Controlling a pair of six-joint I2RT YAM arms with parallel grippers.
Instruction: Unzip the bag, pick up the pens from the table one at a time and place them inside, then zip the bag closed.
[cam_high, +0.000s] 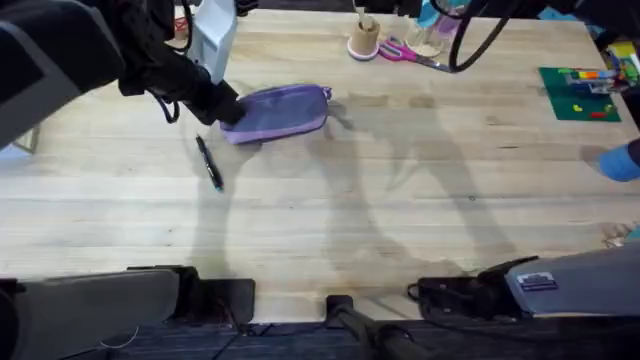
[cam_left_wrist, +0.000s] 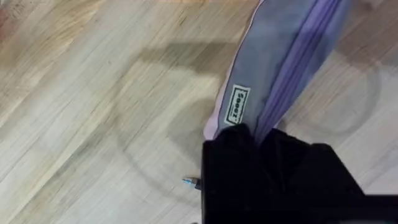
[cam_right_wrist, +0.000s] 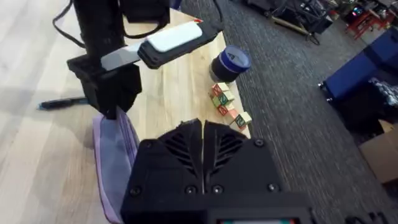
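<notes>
Gripping bag (cam_left_wrist: 283, 68) end, left gripper (cam_left_wrist: 252, 140), pen (cam_high: 208, 163) beside

Lighting was bright and even from above. Soft branching shadows of the arms spread across the table (cam_high: 420, 140) (palest near its middle). The left arm, close under the overhead camera, was dark and blurred. The left wrist view looked soft, with faint ringed shadows on the wood.

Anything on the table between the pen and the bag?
Nothing visible. The pen lies on bare table just in front of the bag. The left hand is at the bag's near end; the pouch looks zipped, so the closed zipper is the real barrier.
</notes>
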